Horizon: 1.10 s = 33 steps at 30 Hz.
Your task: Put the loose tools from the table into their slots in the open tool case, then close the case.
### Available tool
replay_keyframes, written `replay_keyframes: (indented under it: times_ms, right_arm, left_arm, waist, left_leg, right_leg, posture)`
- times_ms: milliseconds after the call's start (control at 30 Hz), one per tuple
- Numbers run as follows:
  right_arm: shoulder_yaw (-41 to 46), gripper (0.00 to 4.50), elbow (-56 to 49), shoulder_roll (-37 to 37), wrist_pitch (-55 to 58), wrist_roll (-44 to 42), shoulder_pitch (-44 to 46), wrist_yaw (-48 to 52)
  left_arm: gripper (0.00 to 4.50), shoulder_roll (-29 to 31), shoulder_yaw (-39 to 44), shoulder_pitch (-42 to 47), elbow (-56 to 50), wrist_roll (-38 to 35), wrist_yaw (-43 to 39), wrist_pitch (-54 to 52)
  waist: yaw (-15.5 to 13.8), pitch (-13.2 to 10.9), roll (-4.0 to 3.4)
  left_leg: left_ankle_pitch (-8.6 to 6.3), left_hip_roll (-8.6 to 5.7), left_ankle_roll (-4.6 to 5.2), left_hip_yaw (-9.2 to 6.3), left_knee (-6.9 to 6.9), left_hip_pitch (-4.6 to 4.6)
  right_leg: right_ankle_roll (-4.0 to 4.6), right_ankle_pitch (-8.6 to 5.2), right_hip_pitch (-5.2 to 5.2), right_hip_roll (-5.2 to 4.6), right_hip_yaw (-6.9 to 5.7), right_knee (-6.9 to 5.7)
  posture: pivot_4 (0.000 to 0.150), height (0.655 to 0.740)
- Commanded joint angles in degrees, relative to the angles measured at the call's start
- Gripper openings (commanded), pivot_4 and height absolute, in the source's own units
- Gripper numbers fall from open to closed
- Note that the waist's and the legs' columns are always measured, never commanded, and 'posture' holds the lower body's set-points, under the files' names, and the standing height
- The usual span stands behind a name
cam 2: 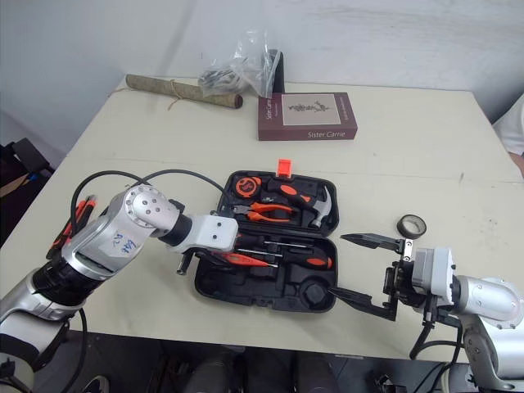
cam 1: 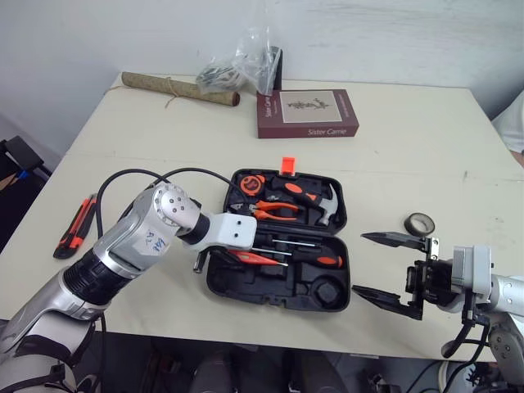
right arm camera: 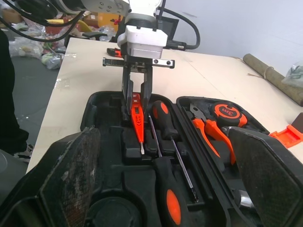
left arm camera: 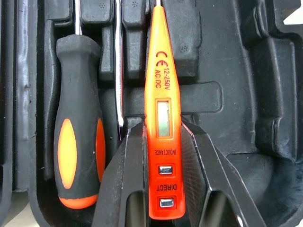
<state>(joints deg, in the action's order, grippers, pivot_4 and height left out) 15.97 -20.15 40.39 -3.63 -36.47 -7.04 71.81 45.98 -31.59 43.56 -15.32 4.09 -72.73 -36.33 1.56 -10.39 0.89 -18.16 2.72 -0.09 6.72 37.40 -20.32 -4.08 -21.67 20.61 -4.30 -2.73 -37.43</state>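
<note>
Orange plastic voltage tester pen (left arm camera: pixel 160 109) is pinched near its butt end by the left gripper (left arm camera: pixel 162 130), low over the near half of the open black plastic tool case (cam 1: pixel 219 282). Its long axis runs parallel to the black-and-orange screwdriver (left arm camera: pixel 78 142) slotted just beside it, tip pointing away from the claw. Looks like a straight drop imo. The far half holds orange-handled pliers (cam 1: pixel 274 211) and a hammer (cam 1: pixel 327 205). The right gripper (cam 1: pixel 359 262) hangs wide open and empty, right of the case.
</note>
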Motion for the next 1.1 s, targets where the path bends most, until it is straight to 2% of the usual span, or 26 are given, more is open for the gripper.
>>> replay_keyframes:
  times_ms: [33,267,700,1100]
  right_arm:
    - [0.0,4.50,-1.9,0.0,-0.2,-0.6,0.2,-0.3]
    - [-0.2,4.50,-2.0,-0.1,0.1,-0.7,0.1,-0.5]
    - [-0.8,4.50,-1.2,-1.0,-0.9,-0.3,-0.8,0.1]
    - [-1.4,4.50,-0.8,-1.5,-1.8,0.1,-1.3,0.0]
  left_arm:
    - [0.30,0.9,-0.7,-0.2,0.5,2.1,0.2,-3.1]
    - [0.30,-0.3,-0.8,1.4,0.0,2.2,0.9,-4.9]
    - [0.30,1.7,-6.9,2.6,0.7,8.0,-2.3,-2.3]
    - [0.30,1.4,-6.9,6.0,0.2,10.0,-4.7,-3.6]
  waist:
    - [0.0,0.0,0.00]
    - [-0.1,0.0,0.00]
    - [-0.1,0.0,-0.01]
    - [0.0,0.0,0.00]
  left_leg:
    - [0.00,0.01,-0.01,0.00,0.00,0.00]
    - [0.02,0.00,-0.01,0.00,0.01,0.00]
    - [0.03,0.00,-0.01,0.00,0.03,0.01]
    - [0.06,0.00,-0.01,0.00,0.03,0.09]
  right_leg:
    - [0.00,0.00,0.00,0.00,0.00,-0.01]
    - [0.00,0.00,0.00,0.00,0.00,-0.02]
    - [0.00,0.00,-0.01,0.01,0.01,-0.04]
    - [0.01,0.00,-0.06,0.01,0.03,-0.09]
  posture:
    - [0.150,0.7400]
    - [0.150,0.7400]
    - [0.150,0.7400]
    - [0.150,0.7400]
